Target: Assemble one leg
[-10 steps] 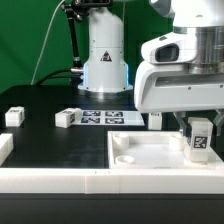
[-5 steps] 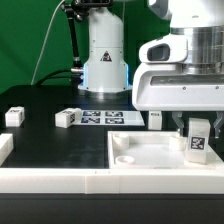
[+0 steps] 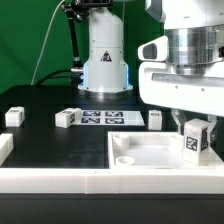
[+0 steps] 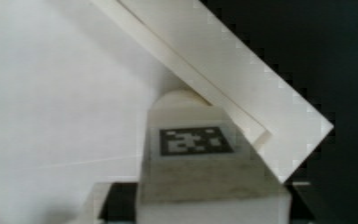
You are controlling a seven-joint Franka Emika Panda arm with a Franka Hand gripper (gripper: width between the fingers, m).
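Note:
My gripper is shut on a leg, a small white block with a black-and-white tag on its face. It holds the leg upright over the near right corner of the large flat white square panel. In the wrist view the leg fills the middle with its tag showing, between my dark fingers, above the panel's corner. Whether the leg touches the panel is hidden.
Other leg blocks lie on the black table: one at the exterior view's left, one near the middle, one behind the panel. The marker board lies behind. A white rail runs along the front.
My gripper has turned with the leg in it, so the leg's tagged face now points more toward the exterior view's left. The leg has stayed at the same height.

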